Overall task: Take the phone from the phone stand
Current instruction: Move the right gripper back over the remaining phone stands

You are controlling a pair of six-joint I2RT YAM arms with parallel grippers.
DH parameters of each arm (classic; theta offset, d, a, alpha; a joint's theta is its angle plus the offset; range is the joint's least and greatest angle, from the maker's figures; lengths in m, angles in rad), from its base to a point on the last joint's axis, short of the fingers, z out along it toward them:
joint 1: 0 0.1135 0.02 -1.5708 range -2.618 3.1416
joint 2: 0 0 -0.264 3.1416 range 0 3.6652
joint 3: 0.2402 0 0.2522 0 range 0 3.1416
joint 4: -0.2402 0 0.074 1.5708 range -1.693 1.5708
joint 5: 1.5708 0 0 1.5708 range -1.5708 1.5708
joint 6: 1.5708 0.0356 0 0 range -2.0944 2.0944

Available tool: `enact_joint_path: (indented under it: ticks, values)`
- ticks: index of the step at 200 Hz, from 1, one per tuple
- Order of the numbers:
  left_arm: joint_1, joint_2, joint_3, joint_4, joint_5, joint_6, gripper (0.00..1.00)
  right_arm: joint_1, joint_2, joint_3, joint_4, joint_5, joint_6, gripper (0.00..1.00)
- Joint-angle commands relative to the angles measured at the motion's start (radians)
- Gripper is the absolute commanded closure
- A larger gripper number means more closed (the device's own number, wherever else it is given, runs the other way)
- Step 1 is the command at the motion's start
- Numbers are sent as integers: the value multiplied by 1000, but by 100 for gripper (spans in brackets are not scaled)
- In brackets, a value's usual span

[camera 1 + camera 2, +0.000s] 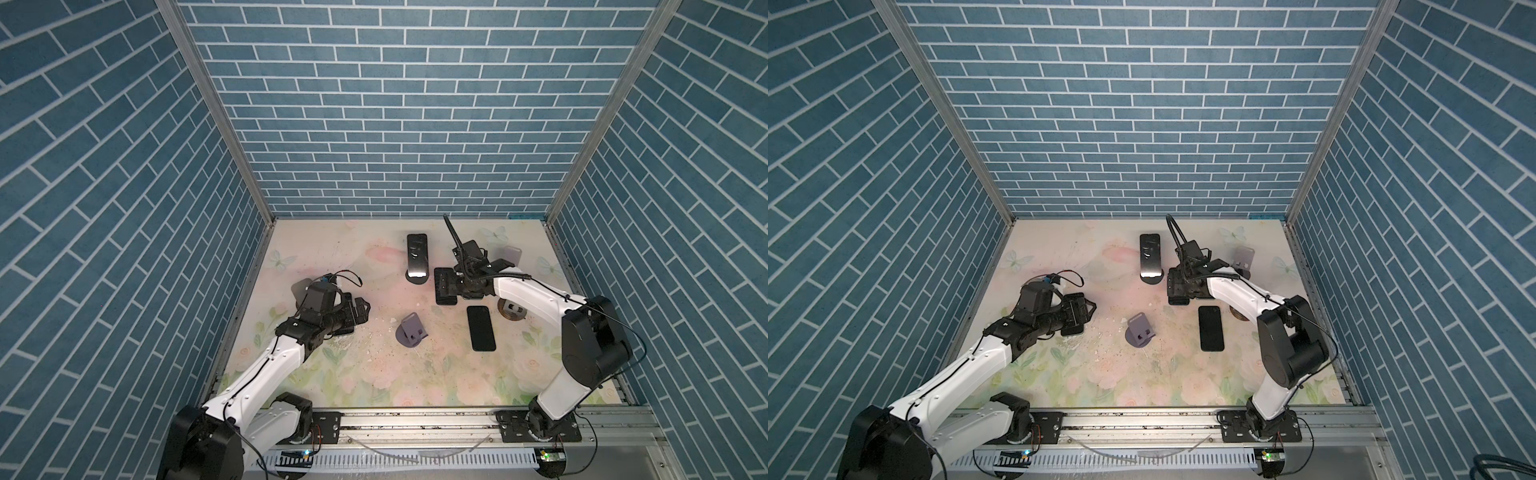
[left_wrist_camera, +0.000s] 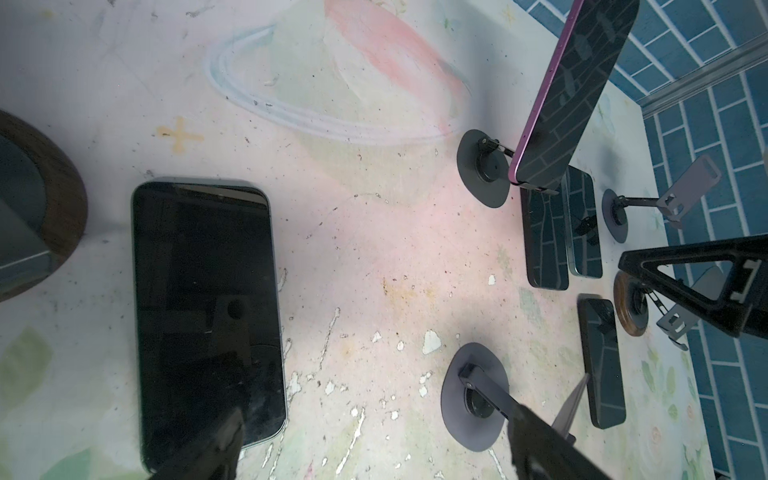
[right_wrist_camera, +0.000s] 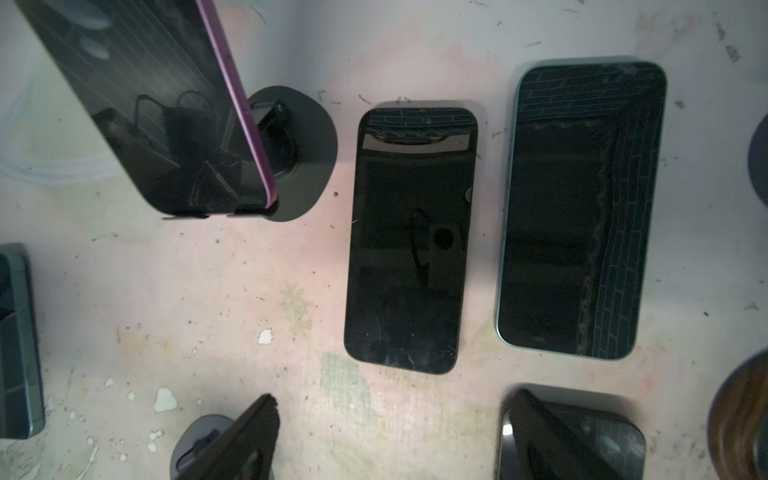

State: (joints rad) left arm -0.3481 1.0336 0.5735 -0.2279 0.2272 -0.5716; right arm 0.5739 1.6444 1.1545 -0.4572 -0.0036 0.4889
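Scuffed, flaky floral mat (image 1: 332,374) boxed in by blue brick-print walls (image 1: 395,104). Glossy purple-edged phone (image 1: 417,255) leans on a dark round-foot stand (image 2: 482,166) at the back, middle (clear of both arms). Left gripper (image 2: 376,411) and right gripper (image 3: 392,397) both gape, empty.

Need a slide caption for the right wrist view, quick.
Open right claw above a black phone and a teal-edged phone lying flat; purple-edged phone leans on its stand nearby.
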Motion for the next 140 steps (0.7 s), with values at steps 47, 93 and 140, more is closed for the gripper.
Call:
enact_joint_path:
  ticks: [47, 93, 140]
  values:
    - [-41, -5, -11, 26, -6, -30, 0, 211, -181, -149, 142, -55, -144, 11]
    - [-51, 12, -4, 36, -9, -38, 0, 281, -223, -161, 163, -79, -185, 11]
    - [-55, 33, 2, 43, -11, -40, 0, 325, -184, -146, 146, -78, -182, 10]
